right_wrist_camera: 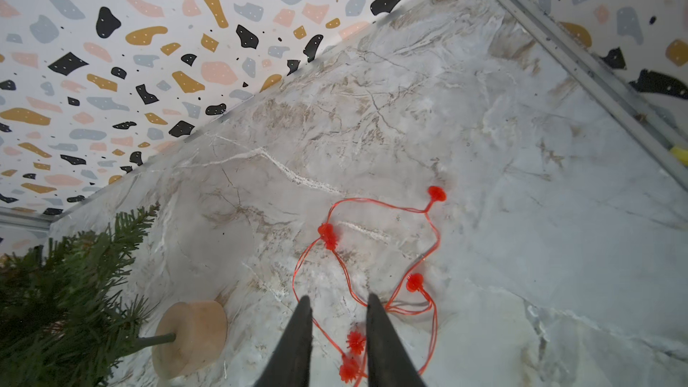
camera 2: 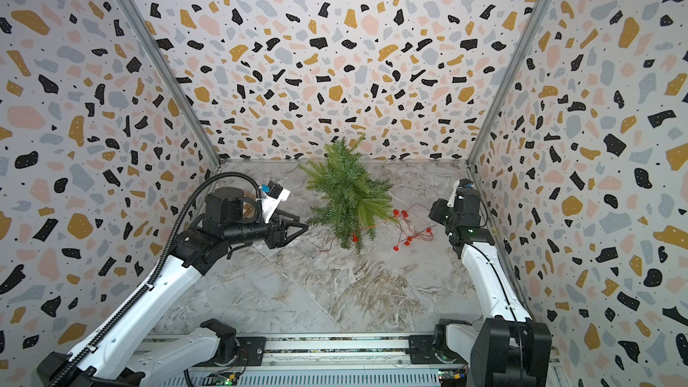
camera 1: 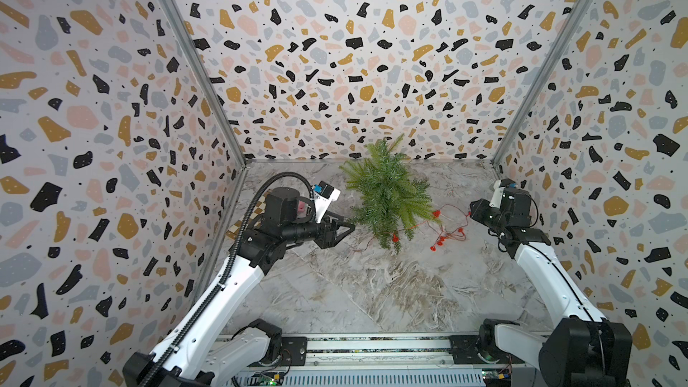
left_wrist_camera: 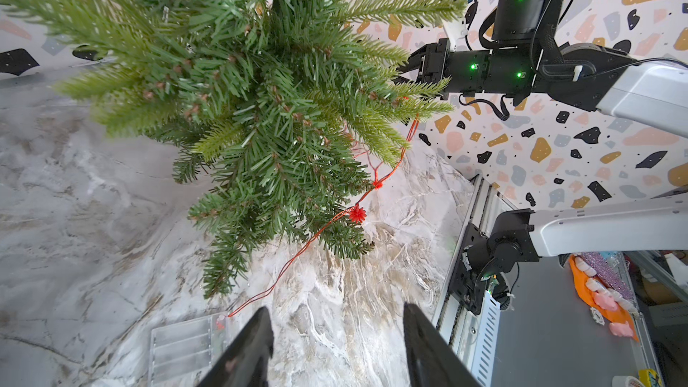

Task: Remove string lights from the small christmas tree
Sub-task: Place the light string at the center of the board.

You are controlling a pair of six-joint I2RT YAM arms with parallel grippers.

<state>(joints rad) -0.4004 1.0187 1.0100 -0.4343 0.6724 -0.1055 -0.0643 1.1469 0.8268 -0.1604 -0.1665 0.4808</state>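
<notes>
Currently the tree (camera 1: pixel 387 195) sits at the back middle of the marble counter (camera 1: pixel 372 292), close to the back wall, and it shows in the same spot in both top views. Its round wooden base (right_wrist_camera: pixel 190 336) shows in the right wrist view.

Most of the string lights (camera 1: pixel 441 240) lie in loose loops on the counter just right of the tree, between it and the right arm, with several red bulbs visible. One strand hangs in the tree's lower branches. In the left wrist view a red bulb (left_wrist_camera: pixel 357 214) dangles off those branches. From there the wire drops to a clear box (left_wrist_camera: pixel 182 348) lying flat on the counter, just beside one finger of the left pincer (left_wrist_camera: pixel 335 309).

The left pincer's jaws are fairly wide with nothing between them. It points at the lower branches from the tree's left side, near the needle tips, but I can't tell whether it touches them.

The right pincer (right_wrist_camera: pixel 338 297) has its jaws only a narrow gap apart, over the loops on the counter. Wire passes behind both fingers, and a second bulb (right_wrist_camera: pixel 355 342) shows in the gap, not squeezed. I can't tell if the wire is touched.
</notes>
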